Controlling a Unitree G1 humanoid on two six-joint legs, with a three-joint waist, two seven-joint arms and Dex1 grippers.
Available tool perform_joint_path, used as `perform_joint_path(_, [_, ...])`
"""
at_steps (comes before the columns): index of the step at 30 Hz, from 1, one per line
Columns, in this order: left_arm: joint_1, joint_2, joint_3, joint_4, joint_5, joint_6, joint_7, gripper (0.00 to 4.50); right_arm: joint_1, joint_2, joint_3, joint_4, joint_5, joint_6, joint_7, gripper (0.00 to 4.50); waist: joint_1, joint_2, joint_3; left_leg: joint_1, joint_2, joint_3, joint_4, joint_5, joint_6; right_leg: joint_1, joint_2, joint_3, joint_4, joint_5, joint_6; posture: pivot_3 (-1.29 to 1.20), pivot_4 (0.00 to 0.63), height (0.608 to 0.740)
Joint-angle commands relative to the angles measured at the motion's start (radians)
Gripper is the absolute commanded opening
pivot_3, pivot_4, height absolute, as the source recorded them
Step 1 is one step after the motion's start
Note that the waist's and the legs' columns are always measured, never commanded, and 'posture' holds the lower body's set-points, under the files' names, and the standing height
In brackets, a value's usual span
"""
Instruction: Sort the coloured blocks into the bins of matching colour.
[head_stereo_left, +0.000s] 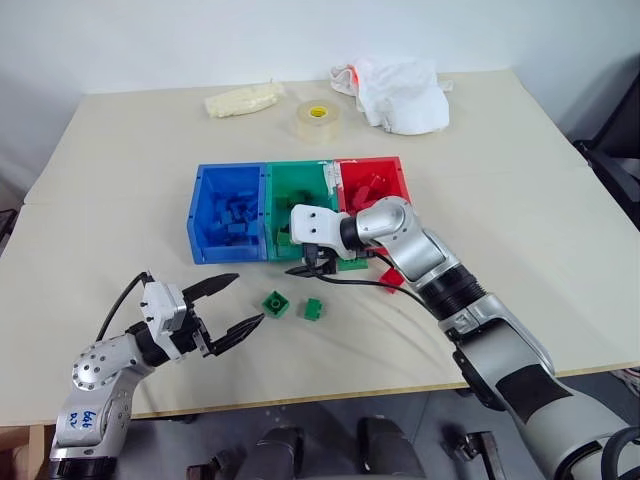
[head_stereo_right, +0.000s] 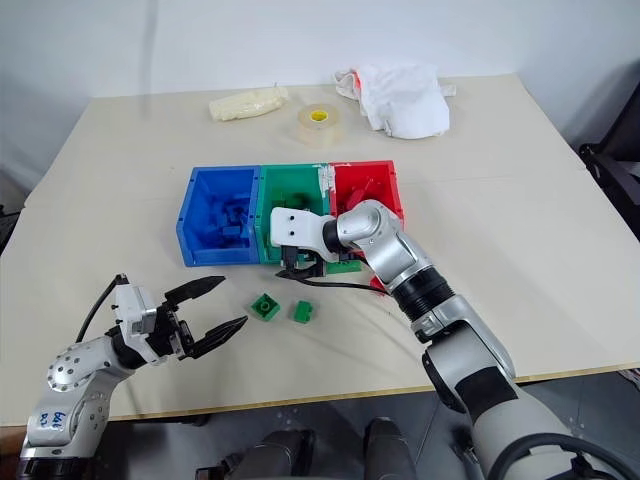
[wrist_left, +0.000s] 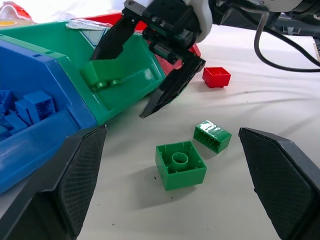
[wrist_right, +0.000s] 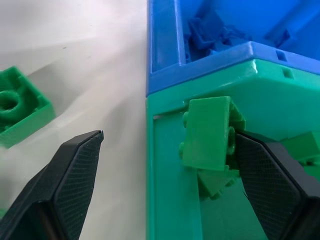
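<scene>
Three joined bins stand mid-table: blue (head_stereo_left: 205, 215), green (head_stereo_left: 300, 182) and red (head_stereo_left: 390, 170), each with blocks of its own colour inside. My right gripper (head_stereo_left: 305, 262) is open, its jaws astride the green bin's front wall. A flat green block (wrist_right: 207, 132) leans on that wall inside the bin, against the inner finger (wrist_right: 270, 175). Three green blocks (head_stereo_left: 275, 303) (head_stereo_left: 314, 309) lie on the table in front of the bins. A red block (wrist_left: 216, 76) lies beside the red bin, behind my right arm. My left gripper (head_stereo_left: 250, 297) is open and empty, just left of the green blocks.
At the table's far side lie a tape roll (head_stereo_left: 318, 119), a crumpled white cloth (head_stereo_left: 400, 92) and a cream bag (head_stereo_left: 243, 100). A black cable (head_stereo_left: 350, 283) from my right arm trails over the table near the loose blocks. The table's front edge is close below my left gripper.
</scene>
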Motion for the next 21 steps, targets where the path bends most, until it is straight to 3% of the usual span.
perform_joint_path(1, [0.011, -0.003, 0.009, -0.039, 0.001, -0.022, 0.01, 4.5, 0.015, -0.007, 0.011, -0.031, -0.005, 0.007, 0.027, 4.18, 0.0, 0.0, 0.0, 0.0, 0.0, 0.0, 0.0, 0.0, 0.0, 0.0, 0.0, 0.0, 0.0, 0.0, 0.0, 0.0, 0.15, 0.74])
perform_joint_path(15, [0.009, -0.005, 0.001, -0.038, 0.003, -0.027, 0.02, 4.5, -0.01, 0.024, 0.006, 0.106, -0.056, 0.001, -0.03, 4.18, -0.001, 0.0, 0.0, 0.001, 0.0, 0.0, 0.001, 0.0, 0.0, 0.001, 0.0, 0.0, 0.001, 0.0, 0.0, 0.0, 0.15, 0.74])
perform_joint_path(21, [0.018, -0.004, 0.004, -0.047, 0.001, -0.027, 0.023, 4.5, -0.035, 0.026, -0.05, 0.025, -0.001, 0.005, -0.02, 4.18, 0.0, 0.0, 0.0, 0.001, 0.0, 0.0, 0.002, 0.001, -0.001, 0.001, 0.001, 0.0, 0.002, 0.001, -0.002, 0.0, 0.15, 0.74])
